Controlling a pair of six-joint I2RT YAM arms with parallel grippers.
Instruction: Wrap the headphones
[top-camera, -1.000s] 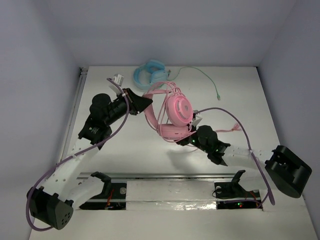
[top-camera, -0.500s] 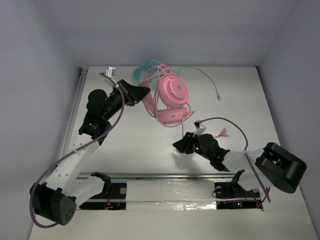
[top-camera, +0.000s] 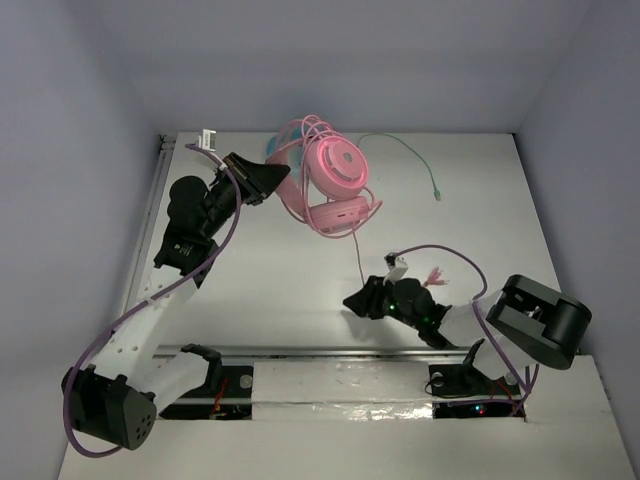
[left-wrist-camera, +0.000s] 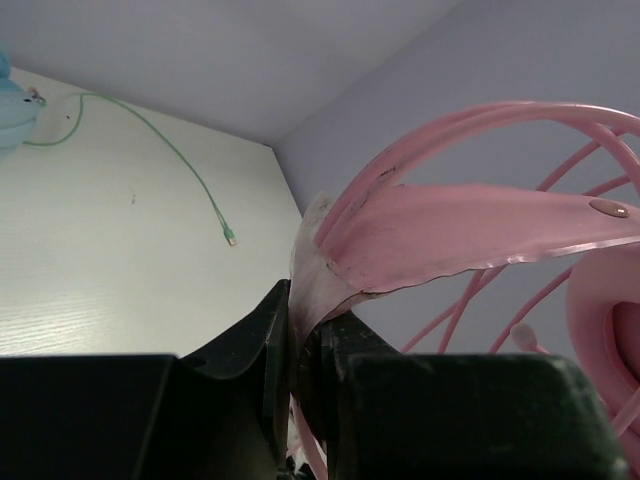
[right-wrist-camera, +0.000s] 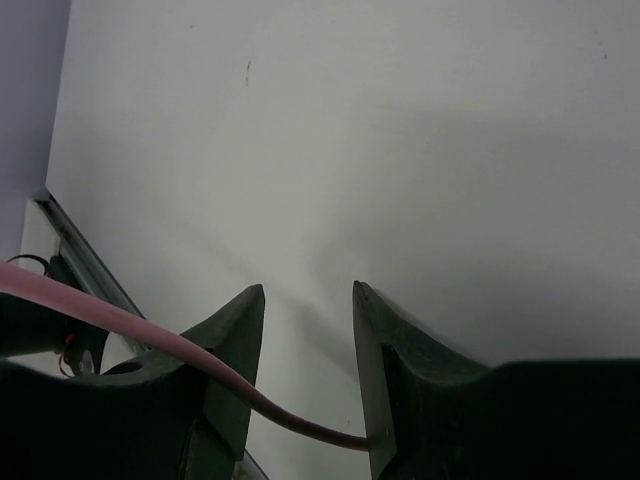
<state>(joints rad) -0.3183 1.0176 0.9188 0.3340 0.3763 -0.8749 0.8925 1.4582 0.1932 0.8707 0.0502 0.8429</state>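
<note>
**Q:** ok where are the pink headphones (top-camera: 338, 168) right now, and who's got them?

**A:** The left end effector (top-camera: 272, 178) has them, over at the far side of the counter (top-camera: 480, 200), a bit left of centre. In the left wrist view the left end effector (left-wrist-camera: 308, 322) is squeezed tight on the flat pink headband (left-wrist-camera: 470, 225), with the thin wire hoops arching over it. One round ear cup (top-camera: 340, 162) faces up toward the top camera and the other sits just below it. The lower one is held up clear of the counter.

**Q:** and the right one?

**A:** The right end effector (top-camera: 353, 300) is low near the front, well apart from the cups, with its fingers spread. The thin pink cable (top-camera: 358, 250) drops from the headphones toward it. In the right wrist view the cable (right-wrist-camera: 150, 335) runs across low by the base of the fingers, and the right end effector (right-wrist-camera: 308, 290) isn't pinching it.

**Q:** anything else around?

**A:** The light blue headphones (left-wrist-camera: 10, 100) peek in just beside the pink ones. Their green cable (top-camera: 405, 152) trails off to the right along the back.
</note>
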